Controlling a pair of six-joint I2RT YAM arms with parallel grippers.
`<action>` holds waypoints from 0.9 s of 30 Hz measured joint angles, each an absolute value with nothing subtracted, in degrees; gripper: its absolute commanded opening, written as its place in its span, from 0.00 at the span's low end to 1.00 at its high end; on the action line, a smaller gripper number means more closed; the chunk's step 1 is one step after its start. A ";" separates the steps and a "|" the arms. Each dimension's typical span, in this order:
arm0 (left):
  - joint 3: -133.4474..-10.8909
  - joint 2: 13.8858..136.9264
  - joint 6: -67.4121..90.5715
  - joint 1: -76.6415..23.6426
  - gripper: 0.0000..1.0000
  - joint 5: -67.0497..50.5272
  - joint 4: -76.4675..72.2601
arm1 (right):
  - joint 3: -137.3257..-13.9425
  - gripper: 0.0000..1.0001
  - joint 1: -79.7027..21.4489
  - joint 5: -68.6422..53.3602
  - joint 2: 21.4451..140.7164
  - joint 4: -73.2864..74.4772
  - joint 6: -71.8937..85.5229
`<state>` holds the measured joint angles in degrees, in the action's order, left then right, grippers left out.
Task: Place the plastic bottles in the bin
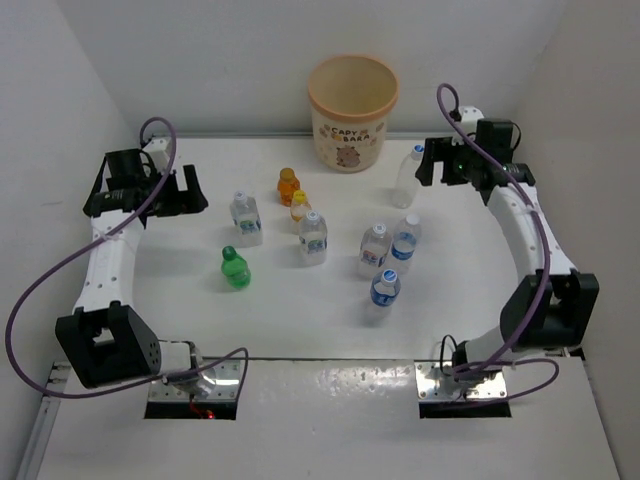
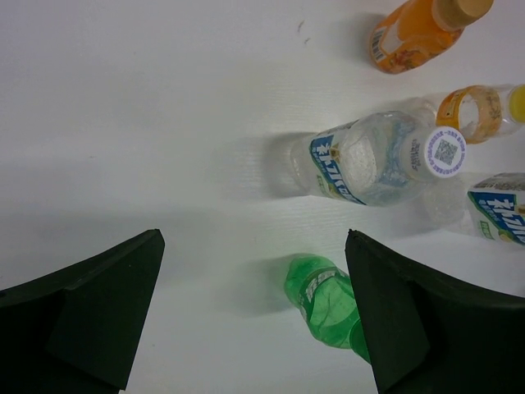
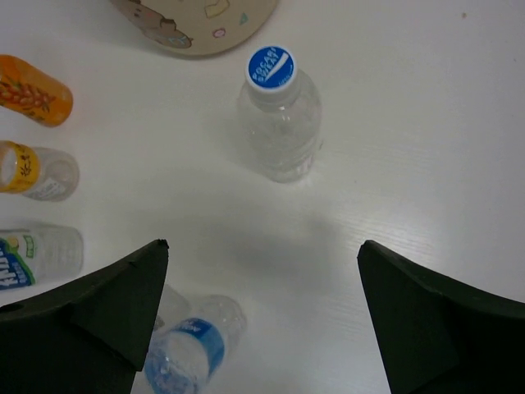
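The beige bin (image 1: 352,110) with the cartoon print stands at the back middle; its side also shows in the right wrist view (image 3: 197,25). Several bottles stand upright on the white table: an orange one (image 1: 288,186), a yellow-capped one (image 1: 299,208), a green one (image 1: 235,268), clear white-capped ones (image 1: 245,217) and blue-capped ones (image 1: 384,293). My left gripper (image 1: 192,192) is open and empty, left of the group; the green bottle (image 2: 324,300) stands well below it. My right gripper (image 1: 432,165) is open and empty, just right of a blue-capped bottle (image 1: 407,176), which also shows in the right wrist view (image 3: 279,115).
White walls close in the table at the back and both sides. The left wrist view also shows a clear bottle with a white QR cap (image 2: 369,156) and the orange bottle (image 2: 414,33). A blue-labelled bottle (image 3: 193,349) stands near my right gripper's left finger.
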<state>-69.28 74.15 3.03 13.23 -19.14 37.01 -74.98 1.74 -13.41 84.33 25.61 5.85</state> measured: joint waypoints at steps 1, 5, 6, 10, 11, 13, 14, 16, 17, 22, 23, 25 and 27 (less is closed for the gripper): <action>-69.47 74.56 3.03 13.41 1.00 -19.33 37.04 | -75.88 0.98 1.19 -13.26 85.80 25.32 6.04; -70.41 75.90 2.98 14.37 1.00 -20.67 36.99 | -79.09 0.98 -0.34 -11.16 91.94 22.17 6.61; -70.52 76.07 2.98 14.61 1.00 -20.91 36.99 | -79.55 0.98 -0.58 -10.66 93.19 21.52 6.81; -70.87 77.03 2.72 15.46 1.00 -21.71 37.01 | -82.24 0.98 -1.34 -9.45 98.06 20.08 7.53; -71.00 77.36 2.57 15.51 1.00 -21.76 37.01 | -83.00 0.98 -1.39 -9.28 99.18 19.66 7.57; -71.11 78.00 2.35 15.84 1.00 -22.13 36.88 | -84.29 0.98 -1.72 -9.02 100.86 19.11 7.57; -71.09 78.28 2.20 15.94 1.00 -22.24 36.93 | -85.01 0.96 -1.78 -8.93 101.69 19.00 7.60; -71.11 78.87 2.13 16.14 1.00 -22.59 36.88 | -86.30 0.95 -1.87 -8.75 103.04 18.61 7.64; -71.11 79.15 2.11 16.21 1.00 -22.72 36.88 | -86.89 0.93 -1.98 -8.62 103.66 18.44 7.68; -71.11 80.84 1.98 16.34 1.00 -23.11 36.91 | -88.40 0.72 -2.33 -8.10 105.47 17.58 7.75; -71.11 81.10 1.98 16.43 1.00 -23.20 36.93 | -88.47 0.70 -2.37 -8.05 105.71 17.52 7.66; -71.11 81.62 1.98 16.58 1.00 -23.40 36.91 | -88.55 0.62 -2.42 -8.01 106.13 17.45 7.62; -71.11 82.00 1.98 16.82 1.00 -23.75 36.97 | -88.73 0.55 -2.42 -8.05 106.37 17.41 7.62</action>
